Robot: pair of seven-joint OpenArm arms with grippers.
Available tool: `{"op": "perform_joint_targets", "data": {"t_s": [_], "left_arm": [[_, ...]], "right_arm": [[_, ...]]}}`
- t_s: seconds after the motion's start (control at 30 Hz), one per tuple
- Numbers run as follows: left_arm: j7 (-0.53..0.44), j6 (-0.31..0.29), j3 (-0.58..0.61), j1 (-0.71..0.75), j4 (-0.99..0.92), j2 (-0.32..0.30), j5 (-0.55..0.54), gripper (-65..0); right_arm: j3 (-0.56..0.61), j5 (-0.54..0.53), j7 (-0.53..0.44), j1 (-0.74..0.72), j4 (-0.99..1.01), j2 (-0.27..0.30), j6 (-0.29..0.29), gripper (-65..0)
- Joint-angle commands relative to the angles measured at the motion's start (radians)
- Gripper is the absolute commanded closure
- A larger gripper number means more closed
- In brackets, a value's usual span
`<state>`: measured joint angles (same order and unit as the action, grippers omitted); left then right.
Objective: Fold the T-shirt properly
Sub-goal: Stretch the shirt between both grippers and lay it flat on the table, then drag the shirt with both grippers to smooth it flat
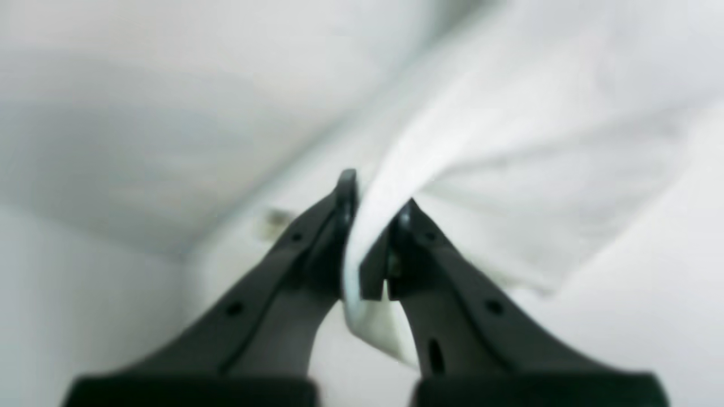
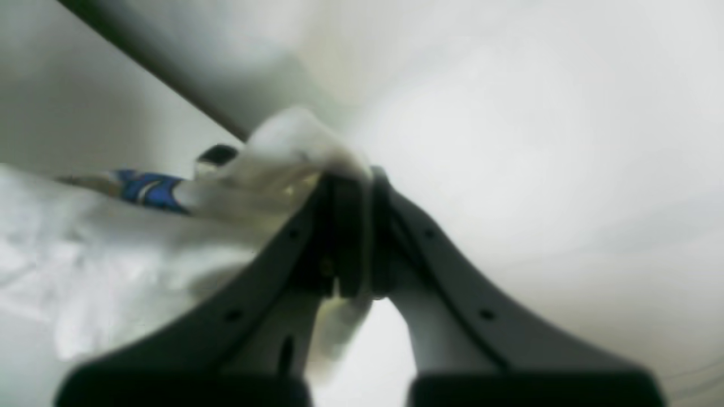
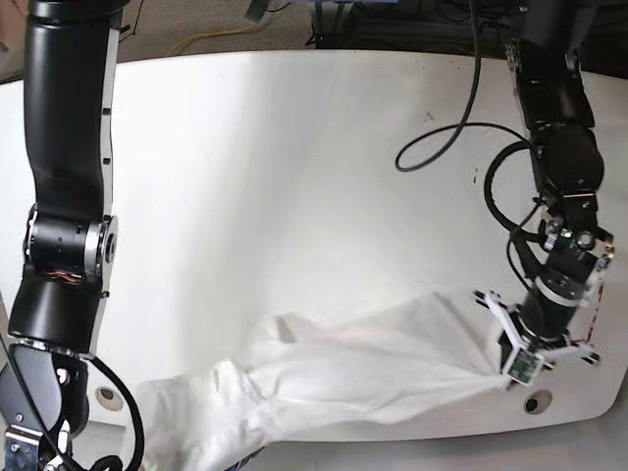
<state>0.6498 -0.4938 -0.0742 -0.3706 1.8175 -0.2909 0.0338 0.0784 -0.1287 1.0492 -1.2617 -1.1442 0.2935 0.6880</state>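
Between both claws, the T-shirt [image 3: 353, 378] hangs stretched over the worktop [image 3: 294, 177]: left claw [image 1: 373, 195] and right claw [image 2: 350, 175] each clamped on cloth, probably to spread it flat.

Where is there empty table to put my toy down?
The table is bare across its middle and far side, between the two arms, up to the black cable. The near edge is crowded: the T-shirt stretches there between the left gripper and the right gripper.
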Motion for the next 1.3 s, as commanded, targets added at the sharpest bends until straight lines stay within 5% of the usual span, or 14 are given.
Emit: {"op": "perform_joint_targets", "data": {"t_s": [0.0, 0.23, 0.43, 0.73, 0.9, 1.27], "left_arm": [[0.014, 0.01, -0.022, -0.081, 0.047, -0.017, -0.002, 0.0], [0.126, -0.055, -0.055, -0.235, 0.069, -0.066, 0.001, 0.0], [0.135, -0.067, -0.055, -0.152, 0.072, -0.067, 0.001, 0.0], [0.13, -0.069, -0.06, 0.127, 0.078, -0.061, -0.002, 0.0], [0.129, -0.069, -0.062, 0.287, 0.127, -0.06, -0.002, 0.0], [0.129, -0.069, -0.068, 0.494, 0.143, -0.064, -0.002, 0.0]], "right_arm": [[-0.007, 0.001, -0.025, -0.044, 0.026, 0.009, 0.0, 0.0], [-0.007, 0.001, -0.028, -0.044, 0.037, 0.009, 0.0, 0.0], [-0.088, 0.001, 0.012, -0.034, 0.036, 0.034, 0.003, 0.0], [-0.36, 0.001, 0.072, 0.271, 0.019, 0.031, 0.01, 0.0], [-0.484, 0.001, 0.111, 0.48, -0.158, -0.009, 0.01, 0.0], [-0.51, -0.001, 0.144, 0.868, -0.526, -0.093, 0.01, 0.0]]}}
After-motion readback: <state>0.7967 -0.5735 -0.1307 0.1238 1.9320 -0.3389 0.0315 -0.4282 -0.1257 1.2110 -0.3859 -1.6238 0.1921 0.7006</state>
